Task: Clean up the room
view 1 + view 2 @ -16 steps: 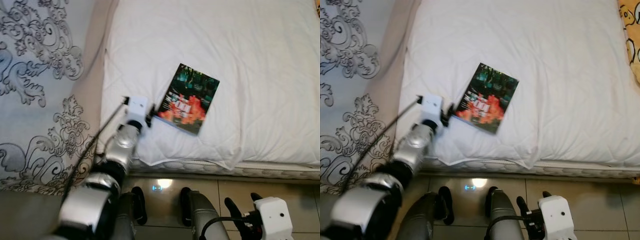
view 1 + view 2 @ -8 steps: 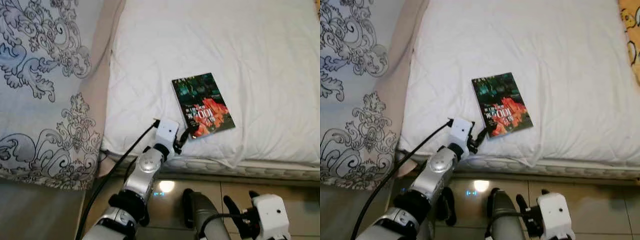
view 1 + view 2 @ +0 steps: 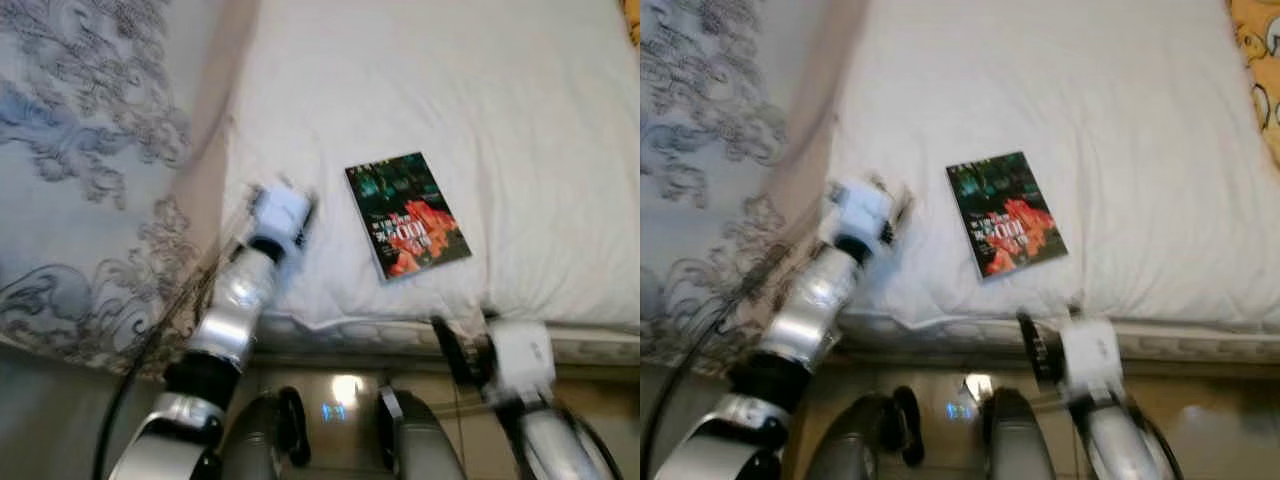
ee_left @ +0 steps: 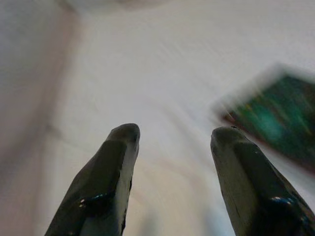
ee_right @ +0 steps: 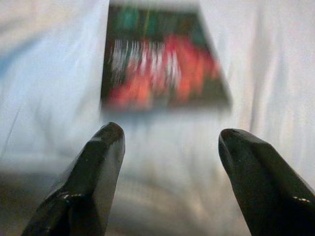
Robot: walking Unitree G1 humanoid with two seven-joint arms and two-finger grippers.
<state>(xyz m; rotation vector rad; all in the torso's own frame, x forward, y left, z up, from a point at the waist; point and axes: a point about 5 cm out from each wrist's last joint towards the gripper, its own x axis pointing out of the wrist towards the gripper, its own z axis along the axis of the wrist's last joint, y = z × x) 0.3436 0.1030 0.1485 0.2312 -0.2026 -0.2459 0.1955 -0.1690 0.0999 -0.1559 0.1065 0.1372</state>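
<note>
1. Letting go of the book [image 3: 407,215] is what has just happened: half a second ago my left gripper [image 4: 172,142] sat at its near corner, and now that gripper is off to the left of it, over bare white bedding.
2. My right gripper [image 5: 170,140], which hung out in front of the bed a moment ago, has moved forward to the bed [image 3: 540,120] edge, just below the book.
3. I judge this as a handover of the job from left arm to right: the book is square to me now and near the edge, so the right side can reach it.
4. The book lies flat on the bed, near the front edge, cover up, touched by neither gripper.
5. Left gripper: fingers [image 4: 110,167] spread wide, empty, hovering over the sheet with the book's green corner off to one side.
6. Right gripper: fingers [image 5: 251,172] also wide apart, empty, aimed at the book's near edge but not at it yet.
7. Both wrist views are blurred, so both arms are probably moving.
</note>
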